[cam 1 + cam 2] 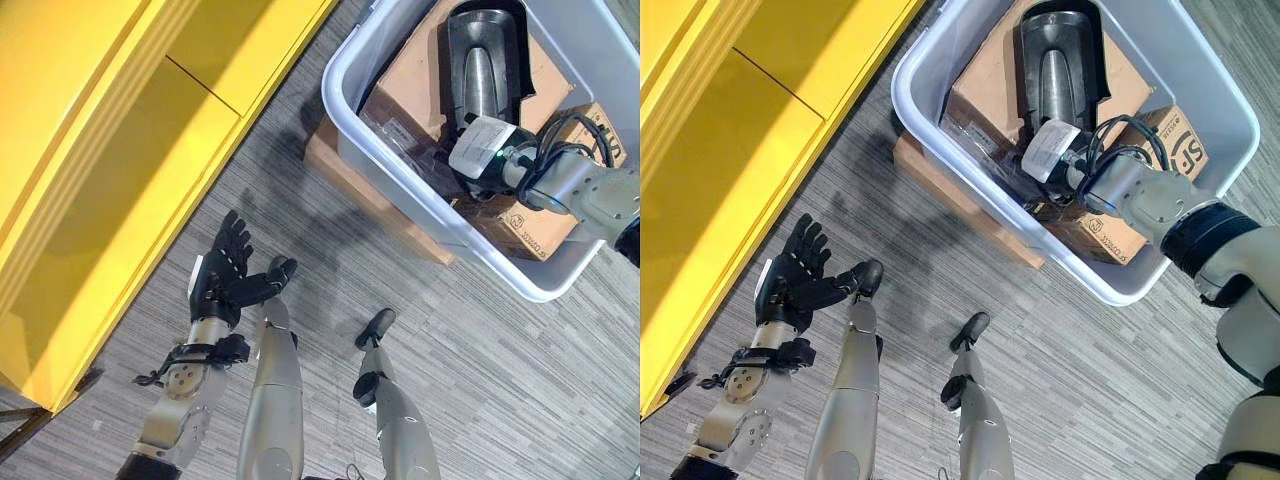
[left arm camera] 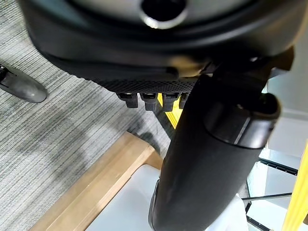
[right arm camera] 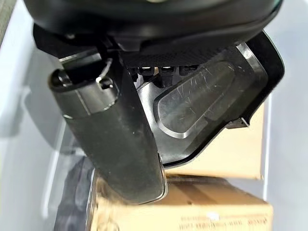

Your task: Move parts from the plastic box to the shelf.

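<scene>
The grey plastic box (image 1: 333,82) stands at the upper right. It holds a black moulded part (image 1: 482,58) with a glossy raised centre, lying on a large cardboard carton (image 1: 415,85). My right hand (image 1: 480,160) reaches into the box at the near end of that part. In the right wrist view its thumb (image 3: 115,139) and straight fingers hover over the black part (image 3: 207,101), open and grasping nothing. My left hand (image 1: 225,268) hangs over the floor below the box, open with fingers spread, beside the yellow shelf (image 1: 100,200).
A smaller cardboard box (image 1: 1180,140) and a clear plastic bag (image 1: 400,135) also lie in the plastic box. The box rests on a low wooden base (image 1: 370,200). Grey striped carpet (image 1: 500,380) spreads between the shelf and the box.
</scene>
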